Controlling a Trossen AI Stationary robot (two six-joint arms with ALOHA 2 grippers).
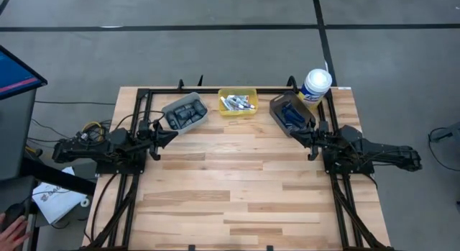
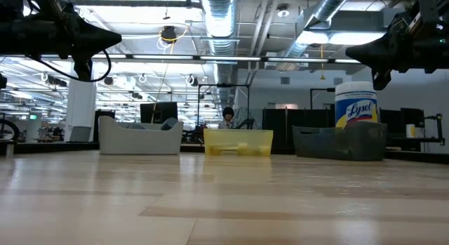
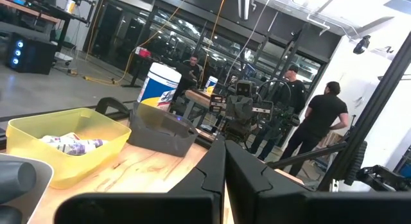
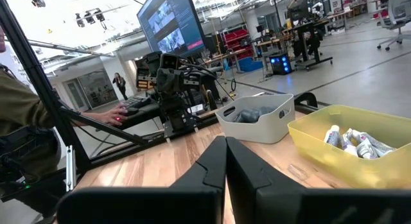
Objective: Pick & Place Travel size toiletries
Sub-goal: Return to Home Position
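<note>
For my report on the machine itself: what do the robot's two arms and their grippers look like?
Both the left arm and the right arm are black, made of boxy jointed segments, with black cables along them. The left gripper and right gripper each have two dark, flat, tapering fingers.

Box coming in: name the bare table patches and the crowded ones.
Bare: the table between the two arms, from the bins to the near edge. Crowded: the far edge, with grey bin, yellow bin, dark bin and wipes canister; left gripper and right gripper sit just before the outer bins.
</note>
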